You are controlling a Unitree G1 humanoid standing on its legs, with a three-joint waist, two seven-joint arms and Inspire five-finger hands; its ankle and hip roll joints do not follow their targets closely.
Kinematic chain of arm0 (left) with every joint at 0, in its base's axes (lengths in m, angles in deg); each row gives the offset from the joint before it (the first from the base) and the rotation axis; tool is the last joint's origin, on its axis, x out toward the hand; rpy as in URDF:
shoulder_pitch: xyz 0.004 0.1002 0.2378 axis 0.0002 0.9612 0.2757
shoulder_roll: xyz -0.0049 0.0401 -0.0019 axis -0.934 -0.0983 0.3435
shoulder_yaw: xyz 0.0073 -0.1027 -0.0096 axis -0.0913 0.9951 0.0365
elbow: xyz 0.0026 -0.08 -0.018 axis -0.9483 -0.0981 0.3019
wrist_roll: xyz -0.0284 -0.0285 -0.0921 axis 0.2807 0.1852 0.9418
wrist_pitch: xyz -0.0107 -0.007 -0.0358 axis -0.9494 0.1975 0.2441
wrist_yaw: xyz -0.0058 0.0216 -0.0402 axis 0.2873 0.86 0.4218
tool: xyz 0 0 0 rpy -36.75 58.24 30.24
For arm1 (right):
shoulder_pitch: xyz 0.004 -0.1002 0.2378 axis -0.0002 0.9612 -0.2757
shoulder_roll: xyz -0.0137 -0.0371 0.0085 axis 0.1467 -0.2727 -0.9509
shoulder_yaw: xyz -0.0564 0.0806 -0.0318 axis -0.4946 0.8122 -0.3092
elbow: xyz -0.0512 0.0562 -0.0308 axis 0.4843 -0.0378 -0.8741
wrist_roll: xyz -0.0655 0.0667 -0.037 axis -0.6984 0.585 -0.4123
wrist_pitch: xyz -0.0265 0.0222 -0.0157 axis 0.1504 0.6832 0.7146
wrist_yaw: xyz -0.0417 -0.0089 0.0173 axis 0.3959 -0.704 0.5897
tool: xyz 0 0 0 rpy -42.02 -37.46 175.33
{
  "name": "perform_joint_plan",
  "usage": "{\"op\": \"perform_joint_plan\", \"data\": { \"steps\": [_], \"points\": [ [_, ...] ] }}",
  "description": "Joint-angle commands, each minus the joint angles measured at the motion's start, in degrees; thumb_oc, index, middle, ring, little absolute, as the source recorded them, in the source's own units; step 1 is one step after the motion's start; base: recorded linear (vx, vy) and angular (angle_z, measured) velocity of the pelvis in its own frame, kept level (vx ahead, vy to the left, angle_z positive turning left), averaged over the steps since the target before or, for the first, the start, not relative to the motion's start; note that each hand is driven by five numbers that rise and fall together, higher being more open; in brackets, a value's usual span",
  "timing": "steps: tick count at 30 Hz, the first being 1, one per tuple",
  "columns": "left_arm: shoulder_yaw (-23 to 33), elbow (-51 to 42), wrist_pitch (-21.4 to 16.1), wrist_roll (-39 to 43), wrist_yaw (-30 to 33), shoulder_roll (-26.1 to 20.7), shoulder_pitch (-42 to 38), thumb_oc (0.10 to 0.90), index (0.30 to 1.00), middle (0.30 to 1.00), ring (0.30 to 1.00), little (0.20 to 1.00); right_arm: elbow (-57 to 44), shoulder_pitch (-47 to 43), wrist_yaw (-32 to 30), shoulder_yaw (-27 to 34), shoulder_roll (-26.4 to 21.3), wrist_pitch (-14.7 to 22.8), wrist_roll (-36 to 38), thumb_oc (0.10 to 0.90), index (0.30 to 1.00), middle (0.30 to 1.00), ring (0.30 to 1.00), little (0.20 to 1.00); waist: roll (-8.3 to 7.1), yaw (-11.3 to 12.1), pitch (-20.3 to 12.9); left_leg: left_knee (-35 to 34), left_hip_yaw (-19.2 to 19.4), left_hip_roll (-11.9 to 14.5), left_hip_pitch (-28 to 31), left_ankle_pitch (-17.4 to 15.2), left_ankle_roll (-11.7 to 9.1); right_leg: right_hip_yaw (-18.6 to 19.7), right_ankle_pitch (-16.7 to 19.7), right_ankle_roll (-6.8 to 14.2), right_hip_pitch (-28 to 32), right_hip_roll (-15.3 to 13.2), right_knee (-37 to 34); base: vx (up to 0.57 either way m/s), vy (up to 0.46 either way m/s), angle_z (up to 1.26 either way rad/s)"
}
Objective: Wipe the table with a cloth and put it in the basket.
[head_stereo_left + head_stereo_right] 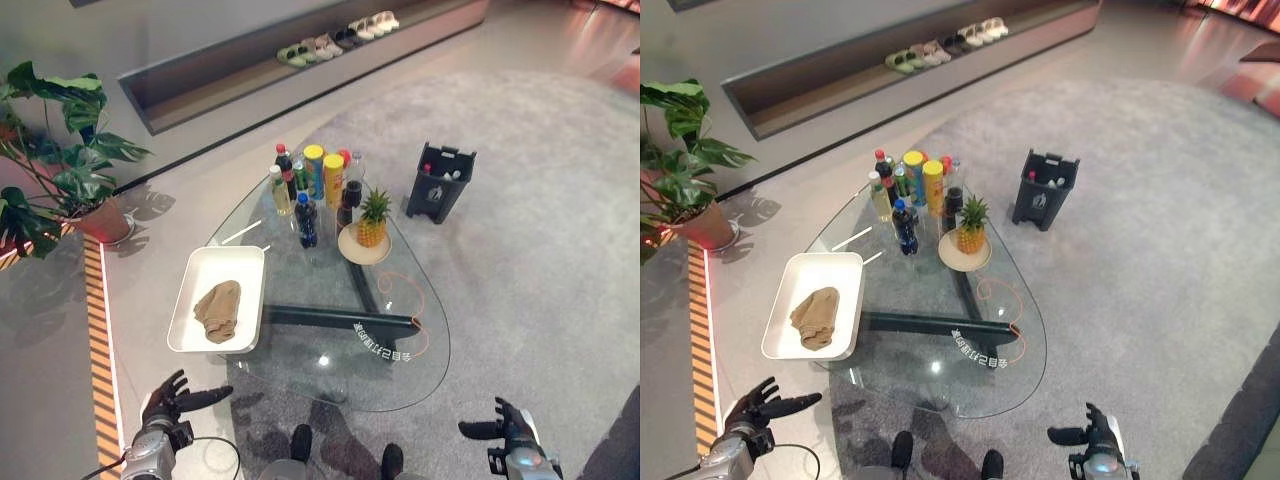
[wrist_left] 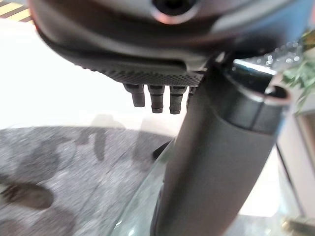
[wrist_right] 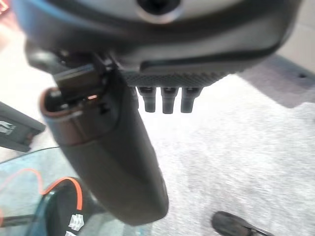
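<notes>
A crumpled tan cloth (image 1: 218,311) lies in a white rectangular tray (image 1: 190,284) on the left part of the glass table (image 1: 400,370). My left hand (image 1: 170,400) hangs below the table's near left edge, fingers spread and straight, holding nothing. My right hand (image 1: 505,425) is low at the near right, off the table, thumb out and fingers relaxed, also empty. Both hands are well short of the cloth. A dark basket (image 1: 440,182) stands on the carpet beyond the table's right side.
Several bottles and cans (image 1: 312,185) cluster at the table's far end, with a pineapple (image 1: 373,220) on a round plate beside them. An orange line is printed on the glass. A potted plant (image 1: 60,160) stands at the left, shoes (image 1: 335,40) on a far ledge.
</notes>
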Motion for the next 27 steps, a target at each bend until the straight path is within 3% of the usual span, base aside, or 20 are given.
{"op": "perform_joint_plan", "data": {
  "steps": [1,9,27],
  "points": [
    [-1.93,5.14,-0.9,-3.64,-2.14,-1.32,-0.61,0.8,0.9,0.9,0.9,0.9,1.72,0.72,0.86,-0.27,-1.18,-0.35,-1.28,0.8,0.9,0.9,0.9,0.9,0.61,0.07,-2.65,0.15,3.06,2.49,2.54,-2.8,-1.06,1.15,-1.63,1.75,-1.37,-3.43,5.89,0.03,0.03,-0.01],
    [-4.51,9.24,4.06,-6.8,-5.31,0.85,-0.35,0.8,0.9,0.9,0.9,0.9,5.37,0.62,4.59,-1.42,0.68,-2.06,-2.72,0.8,0.9,0.9,0.9,0.9,0.4,-0.3,-3.95,0.15,3.65,2.66,4.77,-3.88,-0.97,1.39,-0.34,2.39,0.94,-4.14,3.33,0.0,0.026,-0.06],
    [-6.59,10.53,4.41,-9.19,-4.62,3.06,-1.01,0.8,0.9,0.9,0.9,0.9,8.42,0.74,6.14,-4.25,2.37,-2.57,-4.25,0.8,0.9,0.9,0.9,0.9,0.69,-0.72,-4.12,0.15,4.2,3.37,5.6,-4.31,-1.2,1.26,0.33,2.62,1.61,-4.6,2.06,-0.01,0.006,-0.02]
  ]
}}
